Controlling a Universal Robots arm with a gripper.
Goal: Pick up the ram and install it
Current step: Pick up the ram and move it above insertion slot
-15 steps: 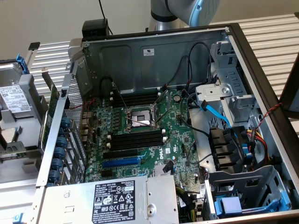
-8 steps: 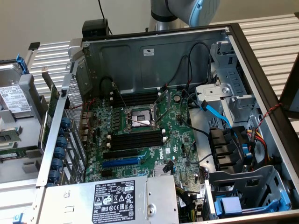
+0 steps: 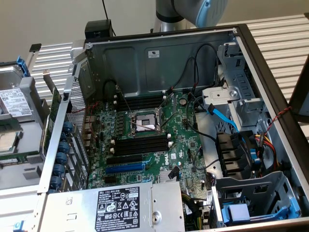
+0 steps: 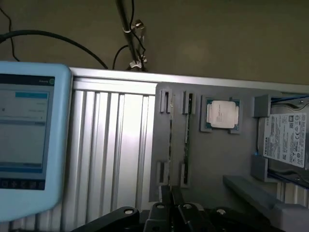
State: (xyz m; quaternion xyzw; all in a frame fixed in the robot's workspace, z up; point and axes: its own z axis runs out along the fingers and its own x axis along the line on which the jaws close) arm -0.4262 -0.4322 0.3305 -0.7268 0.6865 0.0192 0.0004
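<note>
- Exterior view: the open computer case is lying on its side on the ribbed table, with the green motherboard facing up.
- On the board, two banks of black memory slots are flanking the processor socket, and every slot is sitting unfilled. The blue expansion slot is lying on the near side of them, just beyond the power supply.
- The robot arm is showing above the far wall of the case.
- At the exterior view's left, outside the case, a hard drive is lying label up.
- Wrist view: a grey fixture plate is resting on the same ribbed table, near a teach pendant with its screen lit.
- The ram is standing on edge on this plate, held at both ends by small grey holders, so it is sitting outside the case and not yet in a slot.
- A second thin stick is hanging parallel, just beside the ram. A processor chip is lying on the ram's other side, with the hard drive beyond it.
- The gripper is hanging at the near end of the second stick, in line with it. It is closed and holding that stick. Whether it is touching the holder there, I cannot tell.
</note>
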